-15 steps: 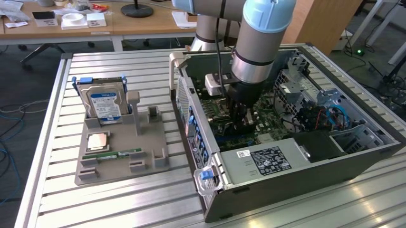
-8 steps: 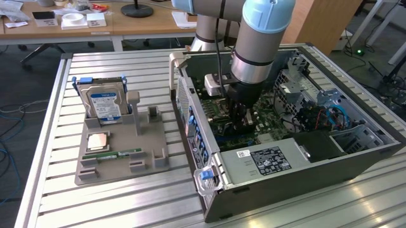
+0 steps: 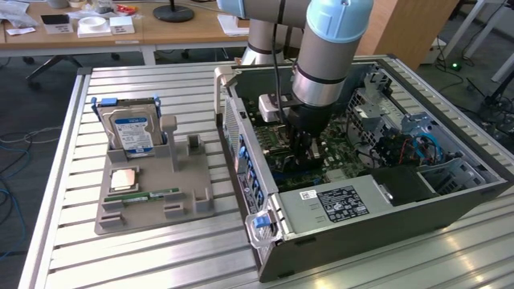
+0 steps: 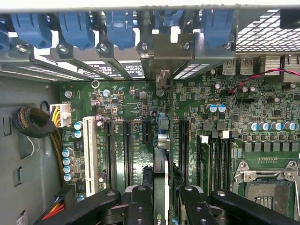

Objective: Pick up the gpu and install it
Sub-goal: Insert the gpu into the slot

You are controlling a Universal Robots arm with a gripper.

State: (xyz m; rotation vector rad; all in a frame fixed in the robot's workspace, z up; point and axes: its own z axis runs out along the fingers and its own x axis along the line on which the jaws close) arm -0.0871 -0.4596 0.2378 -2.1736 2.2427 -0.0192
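Observation:
The gpu (image 4: 161, 136) stands edge-on above the green motherboard (image 4: 225, 93), between two black expansion slots. Its silver bracket (image 4: 164, 51) reaches the case's rear wall, under the blue slot clips. My gripper (image 4: 161, 199) is shut on the card, one black finger (image 4: 140, 201) on each side of it. In the exterior view my gripper (image 3: 305, 153) hangs deep inside the open computer case (image 3: 362, 235), and the arm hides the card there. I cannot tell whether the card's edge sits in a slot.
On the exterior view's left, a grey fixture tray (image 3: 153, 208) holds a silver hard drive (image 3: 132, 132), a processor chip (image 3: 124, 179) and a green memory stick (image 3: 144, 195). Inside the case are the power supply (image 3: 337, 201), cable bundles (image 4: 33, 122) and a white slot (image 4: 90, 154).

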